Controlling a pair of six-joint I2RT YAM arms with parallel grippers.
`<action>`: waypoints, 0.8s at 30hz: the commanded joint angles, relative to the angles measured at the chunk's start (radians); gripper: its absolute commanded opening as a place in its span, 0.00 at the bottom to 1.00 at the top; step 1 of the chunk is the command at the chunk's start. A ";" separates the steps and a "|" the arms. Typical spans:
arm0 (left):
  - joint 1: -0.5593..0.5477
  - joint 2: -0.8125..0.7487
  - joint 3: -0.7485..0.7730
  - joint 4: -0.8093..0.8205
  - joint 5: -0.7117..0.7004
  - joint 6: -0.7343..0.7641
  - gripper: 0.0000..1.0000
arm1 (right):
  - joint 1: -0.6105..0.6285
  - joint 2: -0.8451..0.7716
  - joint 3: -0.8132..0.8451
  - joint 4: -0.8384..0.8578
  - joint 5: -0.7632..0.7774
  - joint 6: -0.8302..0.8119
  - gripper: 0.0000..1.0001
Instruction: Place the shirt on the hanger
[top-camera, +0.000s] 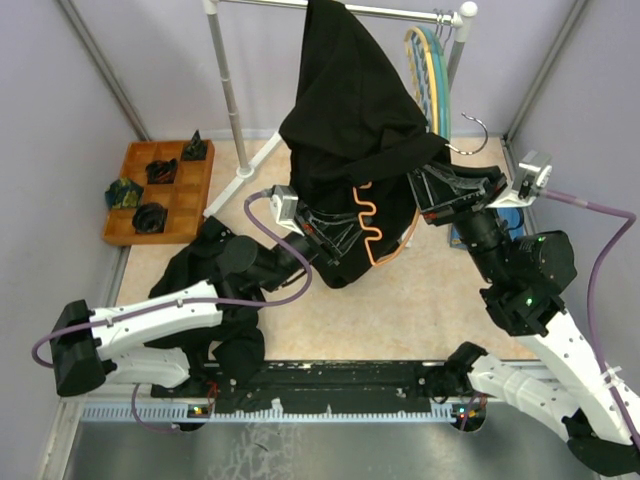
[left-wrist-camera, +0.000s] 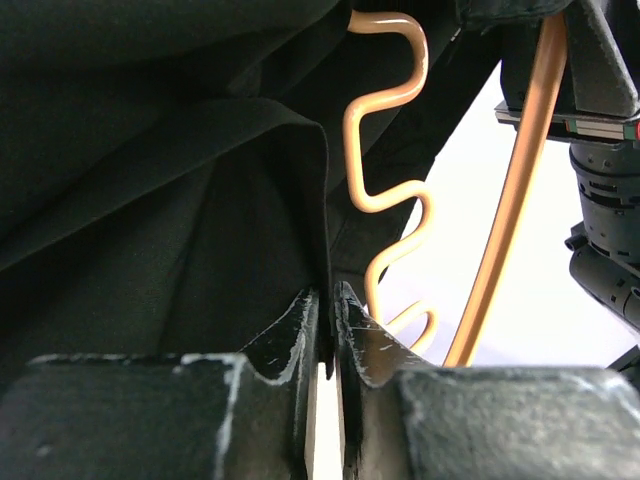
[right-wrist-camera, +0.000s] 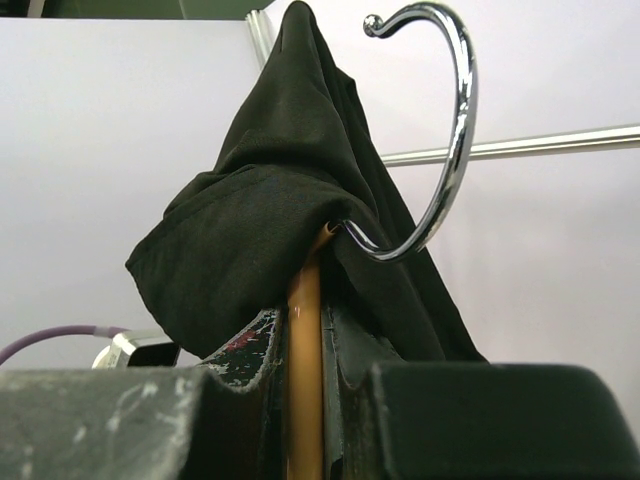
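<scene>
- One large black shirt (top-camera: 350, 110) is bunched in a tall cone at mid-table. Its long axis runs from the rack down towards the arms, and its peak overlaps the rail in the top view; I cannot tell whether they touch.
- White clothes rack (top-camera: 228, 90) stands at the far side, carrying teal and yellow hangers (top-camera: 430, 70) just right of the shirt.
- Black clothes (top-camera: 205, 270) lie heaped under the left arm.
- Wooden tray (top-camera: 195, 195) sits far left, holding small dark items.
- Orange hanger (top-camera: 368, 225) is partly under the shirt. Its bared wavy arm points at the near edge, and its metal hook (top-camera: 476, 135) points far-right.
- Right gripper (right-wrist-camera: 305, 320) is clenched on the hanger's neck, with fabric draped over it.
- Left gripper (left-wrist-camera: 327, 300) pinches the shirt's edge beside the wavy arm.
</scene>
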 joint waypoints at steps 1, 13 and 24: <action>0.006 -0.004 0.032 0.013 0.021 0.009 0.10 | 0.001 -0.023 0.013 0.115 0.011 0.012 0.00; 0.007 -0.085 -0.048 -0.177 -0.031 0.000 0.00 | 0.001 -0.002 -0.008 0.172 0.135 0.030 0.00; 0.007 -0.088 -0.083 -0.304 -0.002 0.004 0.00 | 0.001 0.020 -0.060 0.210 0.285 0.047 0.00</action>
